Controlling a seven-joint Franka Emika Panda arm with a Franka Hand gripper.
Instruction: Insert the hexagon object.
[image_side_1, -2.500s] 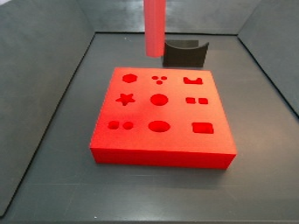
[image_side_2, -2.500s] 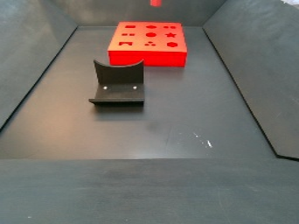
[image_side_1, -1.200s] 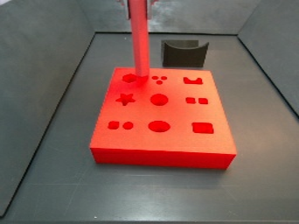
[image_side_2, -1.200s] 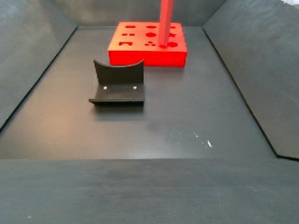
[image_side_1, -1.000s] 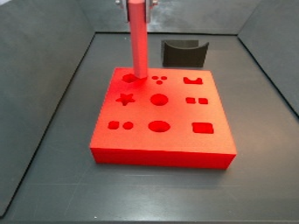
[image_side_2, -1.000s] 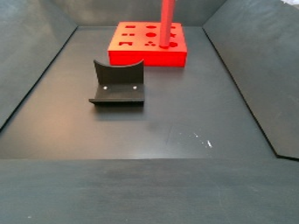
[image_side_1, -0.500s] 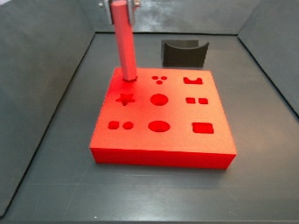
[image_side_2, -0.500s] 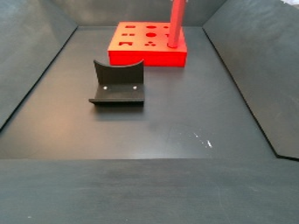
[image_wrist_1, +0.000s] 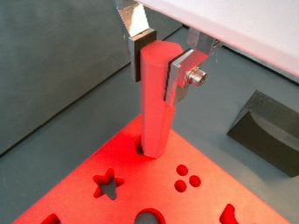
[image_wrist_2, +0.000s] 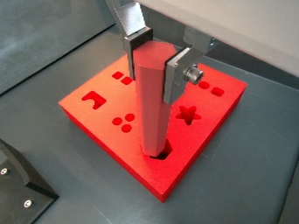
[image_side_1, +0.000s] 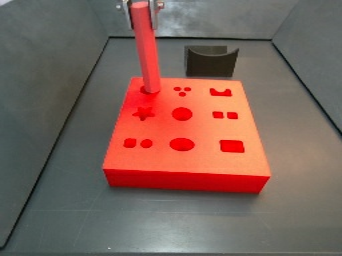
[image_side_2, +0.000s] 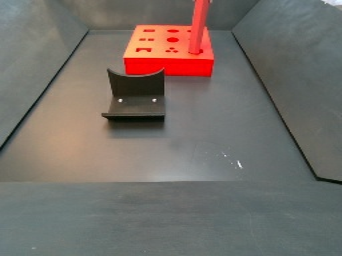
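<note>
Since the frames from a second ago, the red rod (image_side_1: 143, 50) has shifted sideways and now leans a little, its lower end sitting partly over the hole at a corner of the red block (image_side_1: 201, 160). Both wrist views show the gripper (image_wrist_1: 160, 59) closed on the rod's upper end, a silver finger (image_wrist_2: 181, 68) pressed against each side. Below the jaws the rod (image_wrist_2: 149, 105) runs down to the top of the block (image_wrist_2: 107, 144). A black bracket (image_side_2: 134, 96) stands well apart on the floor.
</note>
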